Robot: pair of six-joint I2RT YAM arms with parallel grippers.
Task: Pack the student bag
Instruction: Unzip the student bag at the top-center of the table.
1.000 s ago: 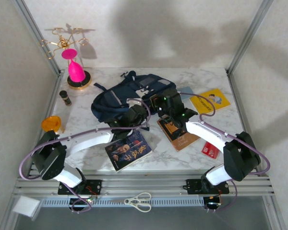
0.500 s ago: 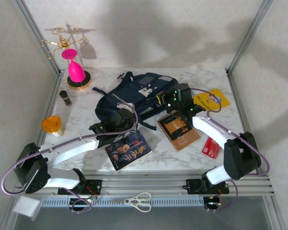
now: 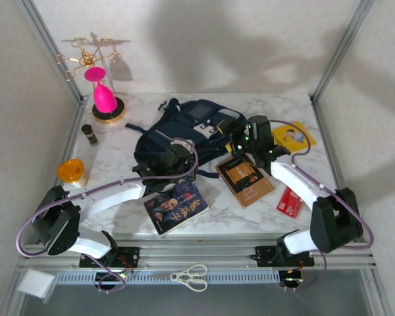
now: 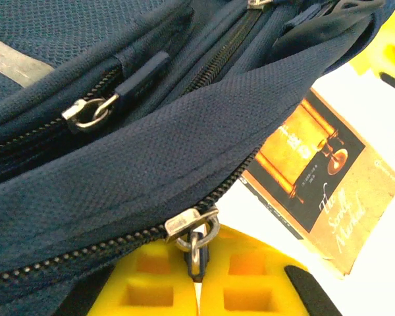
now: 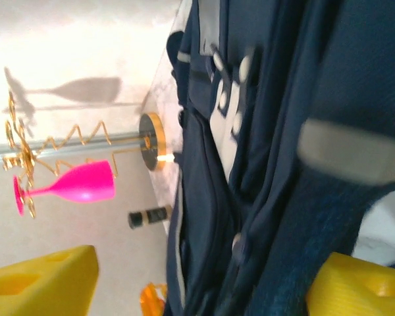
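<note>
The student bag (image 3: 184, 126), navy with grey piping, lies in the middle of the marble table. My left gripper (image 3: 178, 160) is at its near edge. In the left wrist view the yellow fingers (image 4: 151, 283) of that gripper (image 4: 197, 276) are shut on the metal zipper pull (image 4: 195, 251) that hangs from the slider on the bag (image 4: 151, 151). My right gripper (image 3: 240, 139) is at the bag's right side. Its yellow fingers (image 5: 39, 283) stand wide apart, and the gripper (image 5: 201, 289) is open with navy bag fabric (image 5: 263, 164) close in front.
A brown book (image 3: 245, 179) and a dark book (image 3: 176, 206) lie near the front of the table. A yellow book (image 3: 293, 135) and a red card (image 3: 289, 206) lie at the right. A pink glass (image 3: 104, 99), a small bottle (image 3: 89, 134) and an orange cup (image 3: 70, 171) stand at the left.
The bag has shifted only a little. My right gripper moved right and its fingers came apart. My left gripper stayed shut on the zipper pull.
</note>
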